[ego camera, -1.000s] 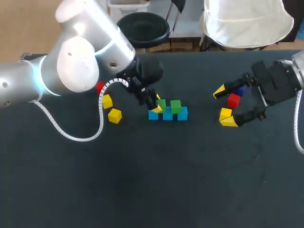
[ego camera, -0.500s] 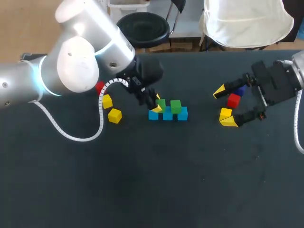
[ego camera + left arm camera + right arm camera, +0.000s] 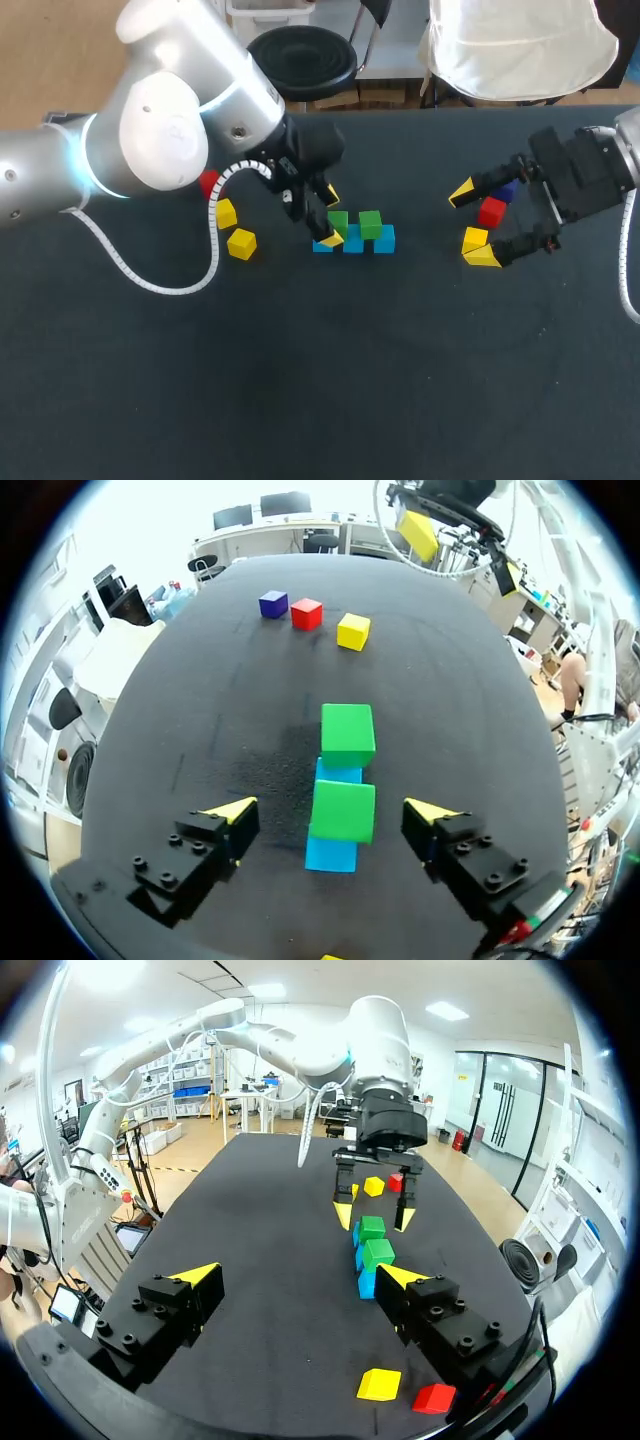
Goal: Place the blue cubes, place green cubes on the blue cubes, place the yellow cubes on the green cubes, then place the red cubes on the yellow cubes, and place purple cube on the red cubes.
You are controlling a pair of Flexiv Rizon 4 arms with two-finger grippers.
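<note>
The left gripper (image 3: 328,218) hangs just above the middle of the head view with its fingers (image 3: 230,808) spread wide and holding nothing. They straddle the left end of the stack. Its wrist view shows a strip of bare table (image 3: 320,400) on each side of the green cube between them, so no contact there. The stack itself is three blue cubes (image 3: 353,242) in a row with two green cubes (image 3: 371,223) on top, set well back from the table's far edge. Left of it sit the two left yellow cubes (image 3: 241,243), near each other, and the left red cube (image 3: 208,183) is half tucked behind the arm. The arm's white cable (image 3: 170,292) loops down across the table on that side. A broad stretch of dark table separates the stack from the right gripper (image 3: 472,224), which sits close to the right edge of the frame, also opened wide and gripping nothing. The right red cube (image 3: 491,211), the purple cube (image 3: 505,190) and the right yellow cube (image 3: 475,238) lie bunched in the span of its fingers in the head view. Its own wrist view puts the yellow and red ones down beside one finger, untouched.
</note>
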